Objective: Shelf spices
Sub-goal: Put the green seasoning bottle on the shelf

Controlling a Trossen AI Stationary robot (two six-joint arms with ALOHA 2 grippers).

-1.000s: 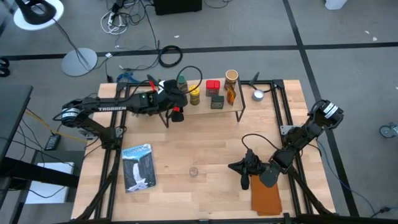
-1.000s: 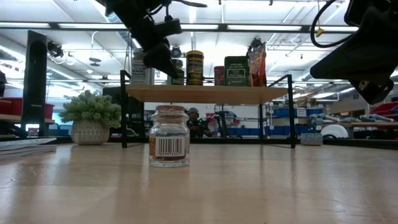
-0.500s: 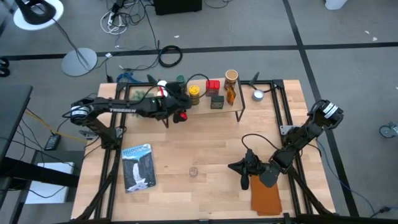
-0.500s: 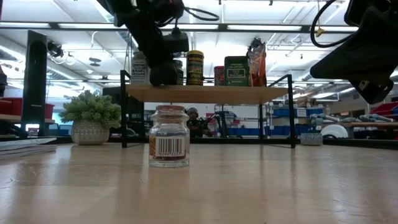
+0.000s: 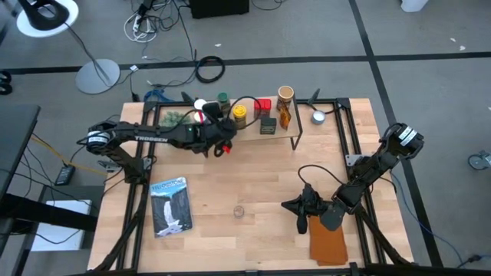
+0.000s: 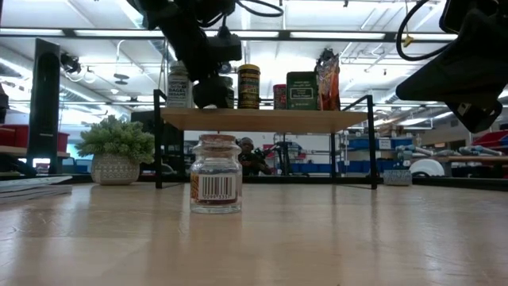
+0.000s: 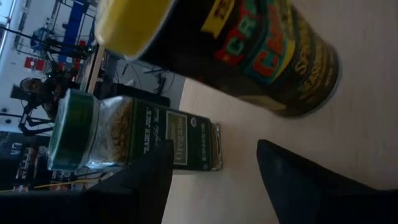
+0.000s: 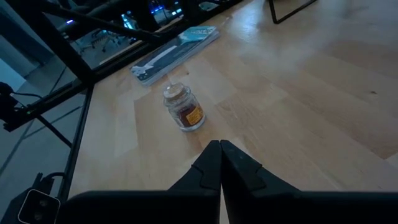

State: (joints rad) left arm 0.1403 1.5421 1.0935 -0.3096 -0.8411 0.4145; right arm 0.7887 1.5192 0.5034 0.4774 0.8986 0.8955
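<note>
In the left wrist view the yellow-lidded jar (image 7: 242, 56) runs off the picture's top edge, so part of its lid and label is cut away, and the arm's own fingers (image 7: 298, 180) are dark blurs cut by the bottom edge. In the low view the left arm (image 6: 194, 44) covers part of the jars at the left end of the shelf (image 6: 266, 120), and the white-lidded jar (image 6: 178, 86) shows only partly beside it. From above, the small glass jar (image 5: 238, 211) on the surface is too small to read, and the left gripper (image 5: 222, 138) merges with the shelf's front edge, so whether it touches anything cannot be told.
</note>
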